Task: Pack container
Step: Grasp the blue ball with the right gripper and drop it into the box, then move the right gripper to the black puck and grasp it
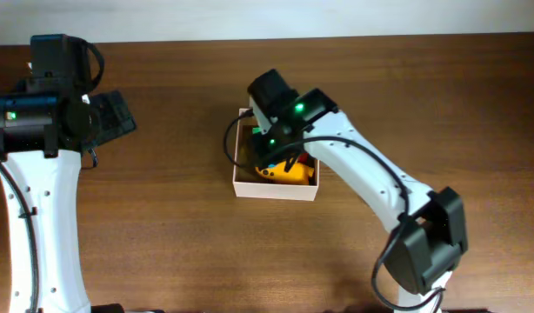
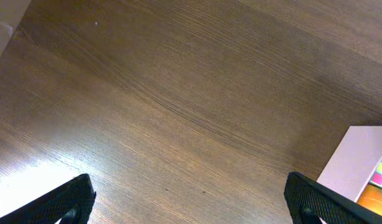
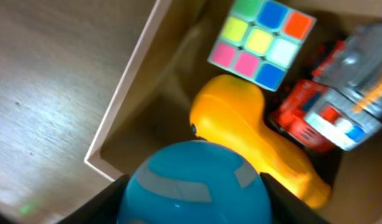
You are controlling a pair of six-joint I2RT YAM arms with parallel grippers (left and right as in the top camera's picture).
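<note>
The container (image 1: 276, 189) is a white-walled box at the table's middle; its wall also shows in the right wrist view (image 3: 125, 81) and its corner in the left wrist view (image 2: 356, 158). Inside lie a yellow toy (image 3: 241, 130), a colour cube (image 3: 262, 40) and a red and grey toy vehicle (image 3: 337, 106). My right gripper (image 3: 194, 205) is shut on a blue ball (image 3: 194, 186) and holds it over the box's near corner; in the overhead view the right gripper (image 1: 280, 143) hides the ball. My left gripper (image 2: 191, 202) is open and empty over bare wood at the far left (image 1: 106, 117).
The brown wooden table (image 1: 163, 235) surrounds the box on all sides. The left arm's white link (image 1: 45, 226) runs down the left edge. The right arm's base (image 1: 423, 252) stands at the front right.
</note>
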